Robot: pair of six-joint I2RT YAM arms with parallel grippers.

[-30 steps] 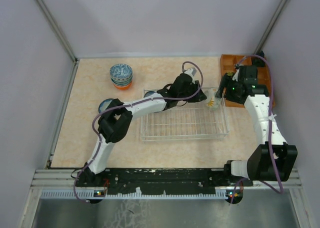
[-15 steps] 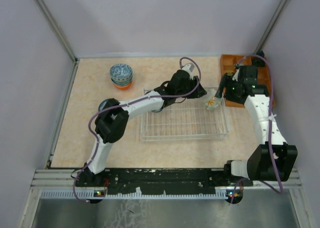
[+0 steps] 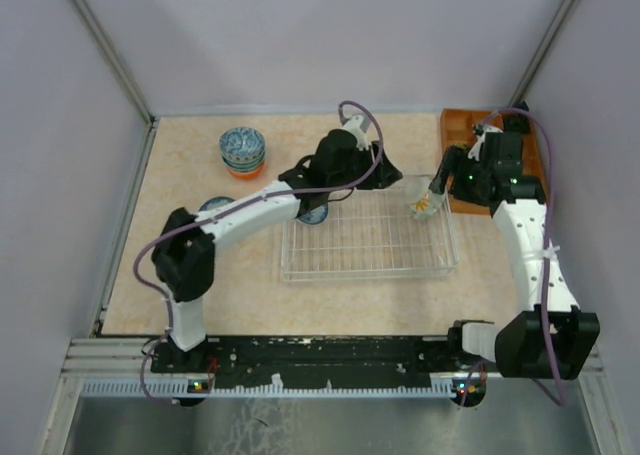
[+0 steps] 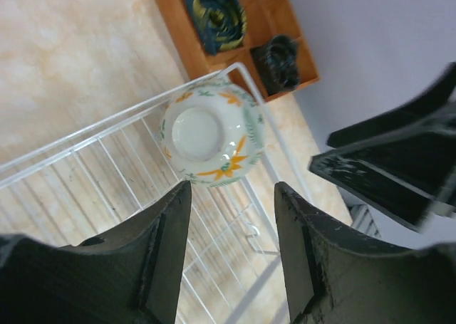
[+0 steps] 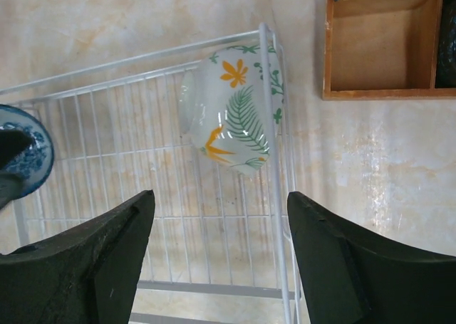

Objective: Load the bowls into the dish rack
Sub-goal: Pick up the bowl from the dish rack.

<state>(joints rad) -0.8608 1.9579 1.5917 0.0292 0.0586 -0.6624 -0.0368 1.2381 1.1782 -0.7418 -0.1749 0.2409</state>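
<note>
A white bowl with green leaves and orange flowers stands on its side in the far right corner of the wire dish rack. It shows in the left wrist view and the right wrist view. My left gripper is open and empty, a little back from this bowl. My right gripper is open and empty just above it. A blue-patterned bowl sits at the rack's far left, under my left arm. A stack of blue bowls with an orange one at the bottom stands far left.
An orange wooden compartment tray with dark items sits right of the rack, close to my right arm. Another blue bowl lies on the table left of the rack. Walls enclose the table on three sides.
My left gripper has drawn back to the left, away from the leaf-patterned bowl, and its elbow has swung left. The bowl stays in the rack corner. The right gripper has barely moved.
</note>
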